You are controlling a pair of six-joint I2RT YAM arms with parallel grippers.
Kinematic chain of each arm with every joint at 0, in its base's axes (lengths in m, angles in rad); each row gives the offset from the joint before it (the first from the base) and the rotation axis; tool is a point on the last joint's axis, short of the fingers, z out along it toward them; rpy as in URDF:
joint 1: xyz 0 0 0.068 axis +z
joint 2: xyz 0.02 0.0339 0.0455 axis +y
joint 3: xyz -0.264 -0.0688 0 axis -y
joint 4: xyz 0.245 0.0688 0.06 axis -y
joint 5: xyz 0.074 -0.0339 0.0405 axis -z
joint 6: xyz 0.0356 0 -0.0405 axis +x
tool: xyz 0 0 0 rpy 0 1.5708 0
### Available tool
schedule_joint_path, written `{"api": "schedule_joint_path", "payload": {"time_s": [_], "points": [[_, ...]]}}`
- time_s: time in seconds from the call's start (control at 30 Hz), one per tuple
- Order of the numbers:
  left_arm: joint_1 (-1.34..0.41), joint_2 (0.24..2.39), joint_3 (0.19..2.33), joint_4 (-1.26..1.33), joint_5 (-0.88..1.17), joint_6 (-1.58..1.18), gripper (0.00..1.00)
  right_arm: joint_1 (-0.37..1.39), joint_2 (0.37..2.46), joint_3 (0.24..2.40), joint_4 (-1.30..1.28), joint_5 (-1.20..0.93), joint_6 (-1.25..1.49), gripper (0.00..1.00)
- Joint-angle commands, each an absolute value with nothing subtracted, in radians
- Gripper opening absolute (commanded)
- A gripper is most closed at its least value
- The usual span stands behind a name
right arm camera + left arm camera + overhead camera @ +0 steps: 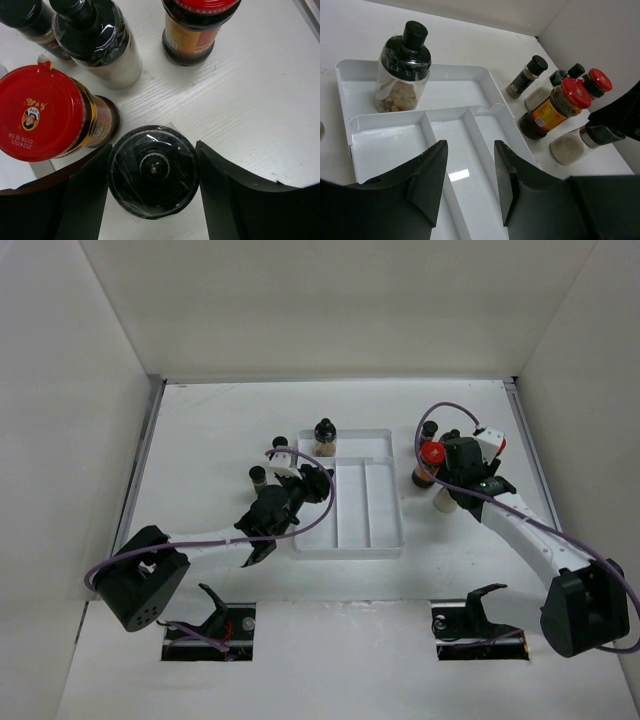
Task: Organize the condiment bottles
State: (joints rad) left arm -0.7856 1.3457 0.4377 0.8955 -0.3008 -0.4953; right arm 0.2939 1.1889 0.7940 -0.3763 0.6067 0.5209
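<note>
Overhead, you see a white 4-compartment tray (350, 508) at approx. the centre of the table (200, 430).

(a) Tray: one clear black-capped jar (402, 70) of tan lumps stands upright in the far crosswise compartment, toward its left end.

(b) L gripper (470, 146): its two fingers hang parted over the long compartments, w/ bare tray floor and a divider showing btwn them. It is released and grips nothing. A dark-capped bottle (258, 477) stands on the table just left of the tray.

(c) R side: the other bottles cluster on the table right of the tray, apart from its wall. Nearest the tray is a red-capped jar (555, 107) w/ an orange label; behind it, a second red-capped jar (595, 82). Further back stand a slim dark bottle (525, 79) and a pale-bodied bottle (97, 45) w/ a black top.

(d) R gripper (154, 150): it sits over a pale-filled shaker (152, 172) whose black cap is under clear wrap. You find one finger on each side of the shaker, both appearing to press against it, i.e. clenched on it. The shaker is at the near edge of the cluster, just beside the first red-capped jar. Whether its base rests on the table you cannot tell from the wrist views.
</note>
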Motion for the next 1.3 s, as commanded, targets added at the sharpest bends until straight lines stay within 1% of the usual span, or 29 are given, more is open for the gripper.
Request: {"api": "schedule_joint_path", "payload": {"time_s": [0.0,0.1,0.17,0.3,0.43,0.53,0.6,0.8,0.9,1.07,1.27], "points": [[-0.778,1.345,0.428,0.985,-0.288,-0.502,0.40,0.289,1.166,0.801,-0.308,0.607,0.526,0.61],[-0.778,1.338,0.423,0.986,-0.290,-0.502,0.42,0.333,1.097,0.798,-0.354,0.661,0.531,0.53],[-0.778,1.333,0.420,0.988,-0.291,-0.502,0.42,0.381,1.048,0.813,-0.418,0.672,0.544,0.51],[-0.775,1.338,0.414,1.002,-0.296,-0.505,0.42,0.484,0.970,0.888,-0.561,0.680,0.586,0.49],[-0.772,1.313,0.400,1.012,-0.313,-0.502,0.42,0.573,0.985,1.000,-0.589,0.664,0.583,0.50],[-0.772,1.315,0.393,1.025,-0.331,-0.497,0.42,0.639,1.075,1.089,-0.536,0.653,0.554,0.51],[-0.772,1.319,0.390,1.028,-0.337,-0.494,0.42,0.660,1.149,1.129,-0.448,0.637,0.511,0.51],[-0.774,1.322,0.387,1.029,-0.344,-0.489,0.42,0.665,1.391,1.267,-0.157,0.540,0.414,0.51],[-0.777,1.331,0.388,1.029,-0.345,-0.485,0.42,0.654,1.515,1.350,-0.055,0.497,0.381,0.52],[-0.777,1.324,0.382,1.029,-0.354,-0.483,0.42,0.633,1.695,1.494,-0.005,0.463,0.367,0.52],[-0.780,1.335,0.387,1.031,-0.353,-0.483,0.42,0.607,1.821,1.568,0.015,0.466,0.350,0.52]]}}
